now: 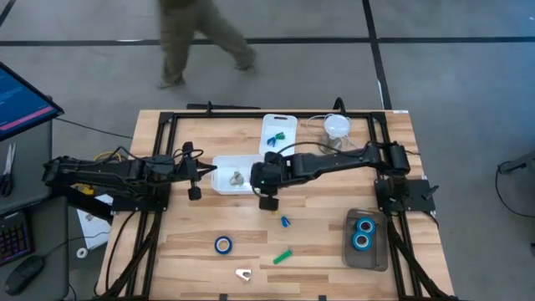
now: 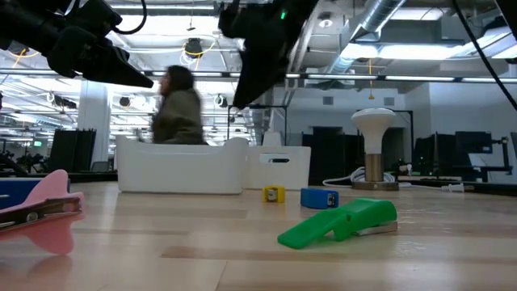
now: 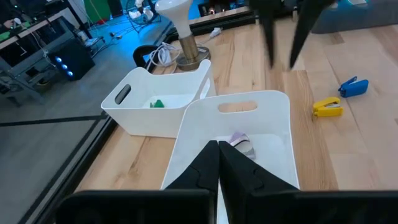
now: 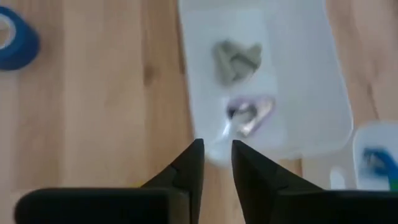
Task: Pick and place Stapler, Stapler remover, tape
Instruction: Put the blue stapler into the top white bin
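Currently | grey tray (image 1: pixel 369 261): two tape rolls (image 1: pixel 363 233) | white tub (image 1: pixel 224 165): two staple removers (image 4: pixel 239 62)

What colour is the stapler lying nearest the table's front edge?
Green. The stapler shows best in the low view, lying on the table.

Walking person (image 1: pixel 196 38) cut off by the high view's top edge, motion-blurred. Two small pale objects (image 4: pixel 239 84) in the white plastic tub (image 4: pixel 311 74): blurred, unidentifiable. Pink object (image 2: pixel 44 214) cropped at left.
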Robot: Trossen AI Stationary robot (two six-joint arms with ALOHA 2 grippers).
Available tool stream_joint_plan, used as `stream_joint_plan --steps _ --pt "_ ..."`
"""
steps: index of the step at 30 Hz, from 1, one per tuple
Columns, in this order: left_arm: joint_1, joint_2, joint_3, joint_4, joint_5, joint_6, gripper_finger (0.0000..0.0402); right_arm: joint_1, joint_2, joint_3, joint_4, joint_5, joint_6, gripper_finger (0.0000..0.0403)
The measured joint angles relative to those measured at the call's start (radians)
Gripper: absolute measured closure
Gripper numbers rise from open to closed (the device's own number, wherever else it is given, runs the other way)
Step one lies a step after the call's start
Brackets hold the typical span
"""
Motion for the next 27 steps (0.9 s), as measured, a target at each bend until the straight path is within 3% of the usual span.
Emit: stream_joint_plan --steps 9,16,27 --pt "0.0 0.0 0.0 0.0 0.0 0.003 0.04 0.106 -0.001 0.084 -0.3 0.001 0.266 0.0344" --pt "0.0 0.0 0.0 0.0 0.0 0.003 0.04 0.146 0.0 0.083 -0.419 0.001 0.689 0.0344" --pt "0.0 0.0 0.0 0.0 0.0 0.003 0.04 0.203 0.012 0.082 -0.488 0.003 0.974 0.0295"
